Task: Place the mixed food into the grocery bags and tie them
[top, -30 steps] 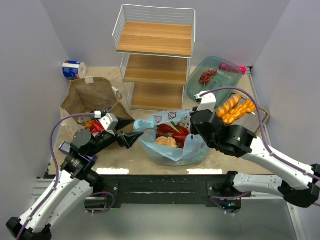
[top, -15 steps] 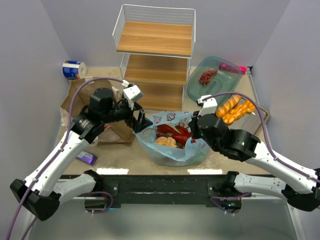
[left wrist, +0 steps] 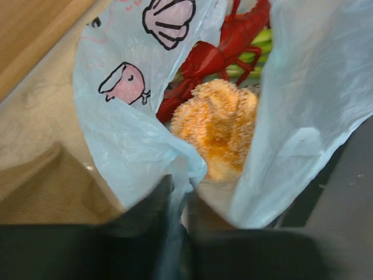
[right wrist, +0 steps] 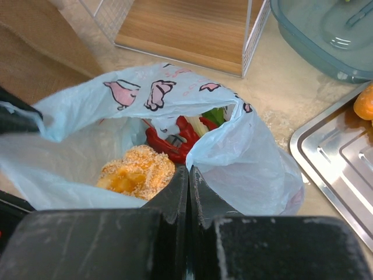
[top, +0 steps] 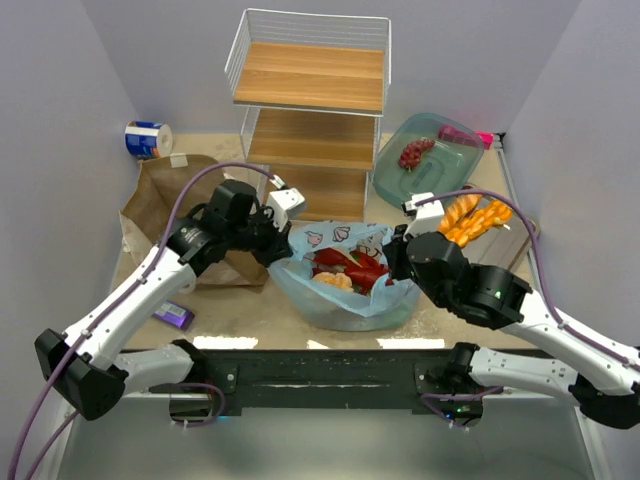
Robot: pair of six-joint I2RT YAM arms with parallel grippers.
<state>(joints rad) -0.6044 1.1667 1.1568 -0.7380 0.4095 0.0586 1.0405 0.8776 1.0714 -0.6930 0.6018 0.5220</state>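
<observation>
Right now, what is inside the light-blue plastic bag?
Inside the light-blue bag: a red lobster, an orange-brown bread and green leek stalks. These and the bag's walls cover the bottom, so anything beneath cannot be seen.

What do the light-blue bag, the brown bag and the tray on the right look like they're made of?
Light-blue bag: thin plastic film, semi-translucent and softly crinkled, with printed figures.
Brown bag: kraft paper by the look, matte, with sharp creases.
Tray: probably steel or aluminium, going by its brushed silver surface and dull reflections.
</observation>
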